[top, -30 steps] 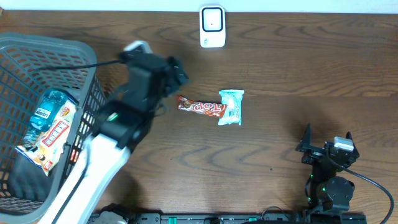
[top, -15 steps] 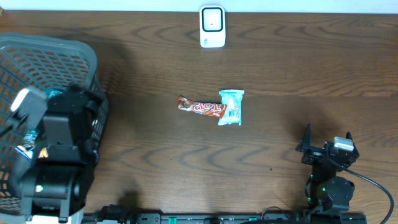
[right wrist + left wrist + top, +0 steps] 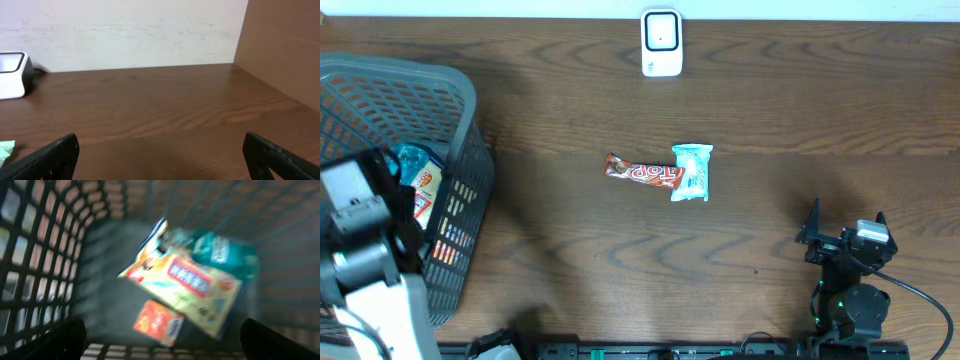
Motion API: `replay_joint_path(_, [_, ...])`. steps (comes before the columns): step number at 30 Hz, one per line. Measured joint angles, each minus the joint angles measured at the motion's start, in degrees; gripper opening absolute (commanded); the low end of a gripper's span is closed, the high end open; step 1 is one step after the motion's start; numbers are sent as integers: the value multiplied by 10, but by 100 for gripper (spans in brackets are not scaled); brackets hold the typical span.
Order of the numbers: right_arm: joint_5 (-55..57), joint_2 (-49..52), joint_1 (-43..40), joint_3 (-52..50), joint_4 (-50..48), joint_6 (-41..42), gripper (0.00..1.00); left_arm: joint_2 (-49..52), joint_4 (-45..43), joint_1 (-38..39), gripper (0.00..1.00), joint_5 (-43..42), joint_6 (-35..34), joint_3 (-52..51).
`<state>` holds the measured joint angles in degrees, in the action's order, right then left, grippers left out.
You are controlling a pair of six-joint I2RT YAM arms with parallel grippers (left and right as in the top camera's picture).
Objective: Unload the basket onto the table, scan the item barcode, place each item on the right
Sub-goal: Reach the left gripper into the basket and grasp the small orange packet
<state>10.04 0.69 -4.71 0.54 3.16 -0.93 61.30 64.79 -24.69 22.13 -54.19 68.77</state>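
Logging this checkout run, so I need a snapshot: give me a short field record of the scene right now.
scanner: standing at the table's far edge
candy bar: mid-table, one end meeting the pale packet
basket: left side; holds yellow bag, teal packet, orange box
left claw: open, above basket contents
right claw: open, empty, front right

White left arm (image 3: pixel 388 318), black right gripper (image 3: pixel 846 228)

One basket (image 3: pixel 468 95) with three items (image 3: pixel 190 287) inside, one chocolate bar (image 3: pixel 642 173), one teal packet (image 3: pixel 692 172), one scanner (image 3: pixel 661 42).
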Motion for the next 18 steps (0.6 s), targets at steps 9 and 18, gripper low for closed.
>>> replay_joint_path(9, [0,0,0,0,0,0,99,170,7,-69,98,-103,64,0])
replay_joint_path(18, [0,0,0,0,0,0,99,305,0,-71,98,-165,138,-1])
